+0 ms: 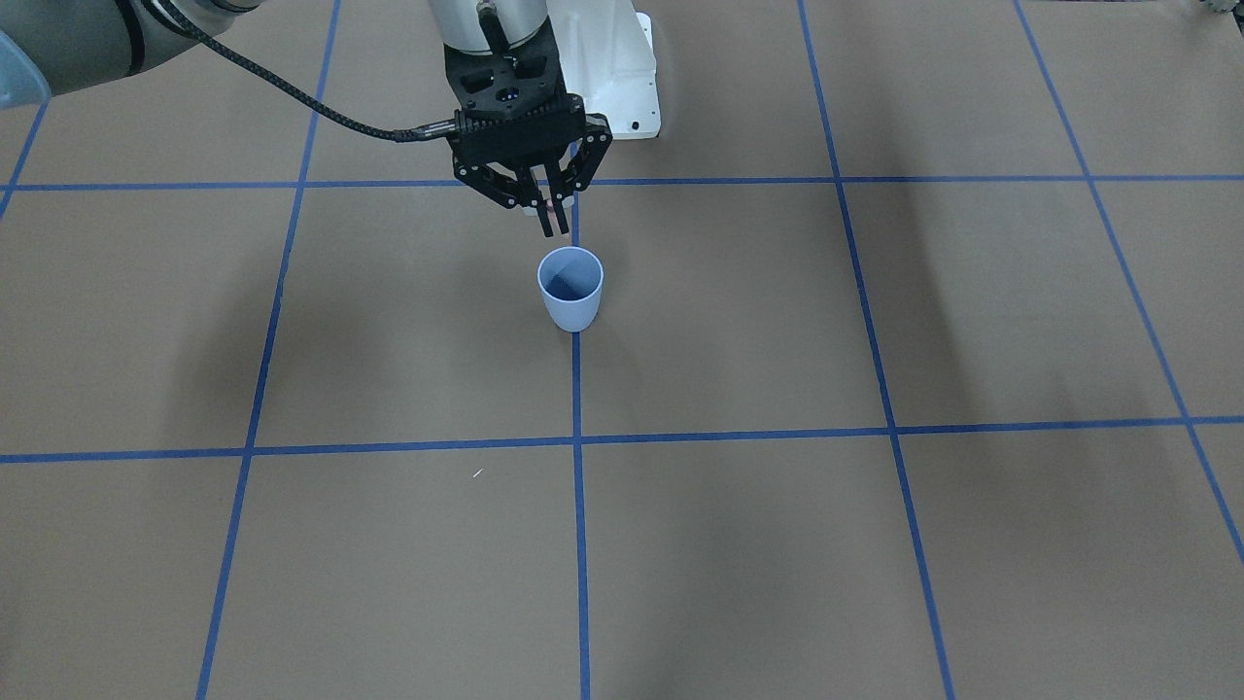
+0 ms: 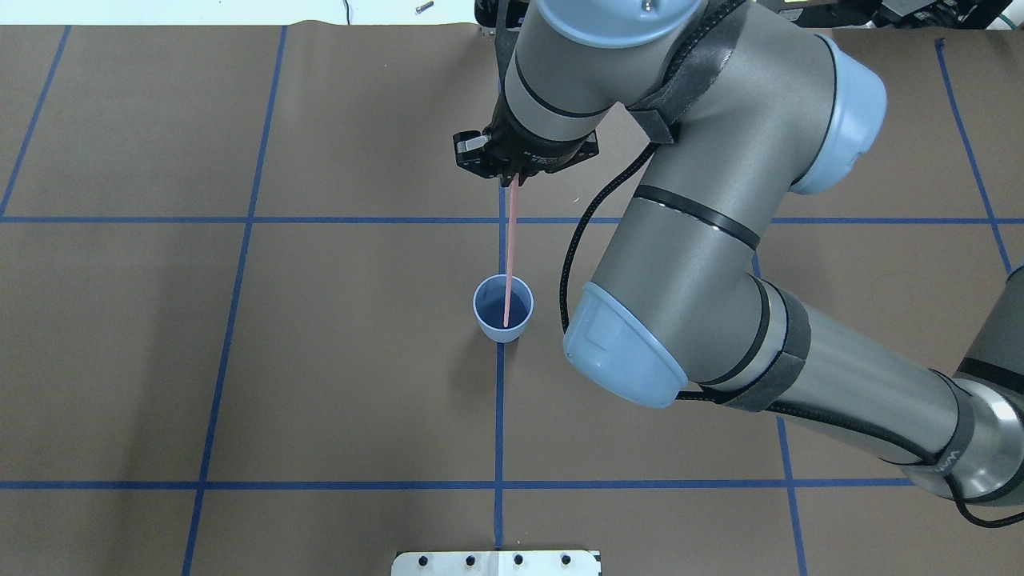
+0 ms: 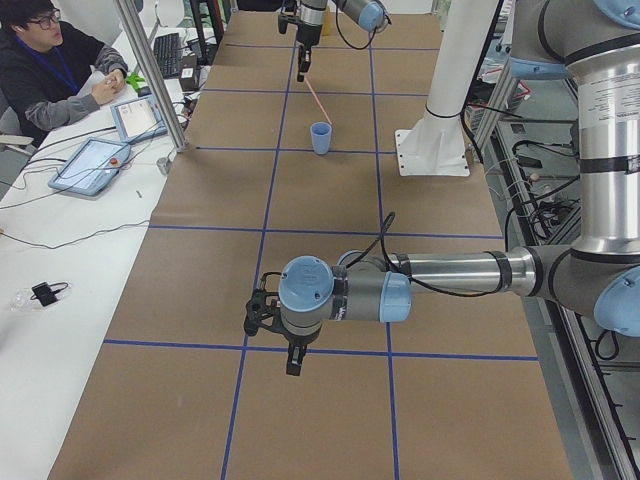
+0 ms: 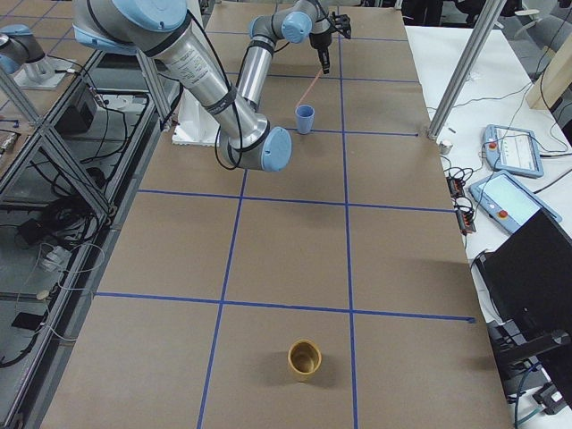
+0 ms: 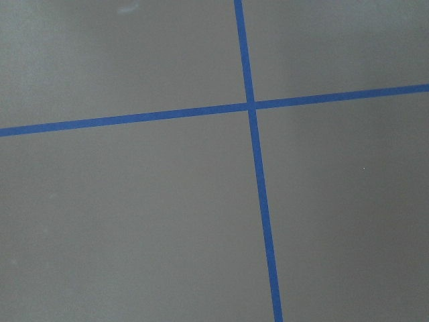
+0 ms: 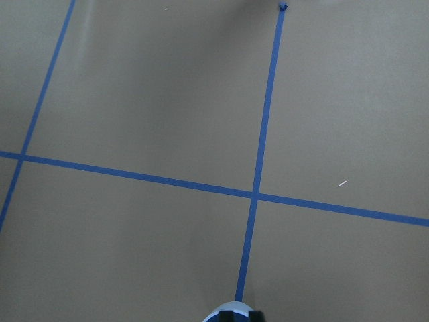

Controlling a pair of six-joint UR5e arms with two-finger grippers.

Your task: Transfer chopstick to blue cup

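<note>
The right pincer (image 1: pixel 554 229) is clamped shut on the chopstick (image 2: pixel 510 248) – which slants down from it to the blue cup (image 2: pixel 502 331) mouth.

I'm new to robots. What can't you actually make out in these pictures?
Chopstick: front-facing view, the right gripper, jaws shut on it, hides nearly all of it.
Its tip: overhead view, just above the blue cup; exact height unclear.
Left gripper: left side view only, too small to tell open or shut.
Right wrist view: the blue cup is cut off by the bottom edge.
</note>
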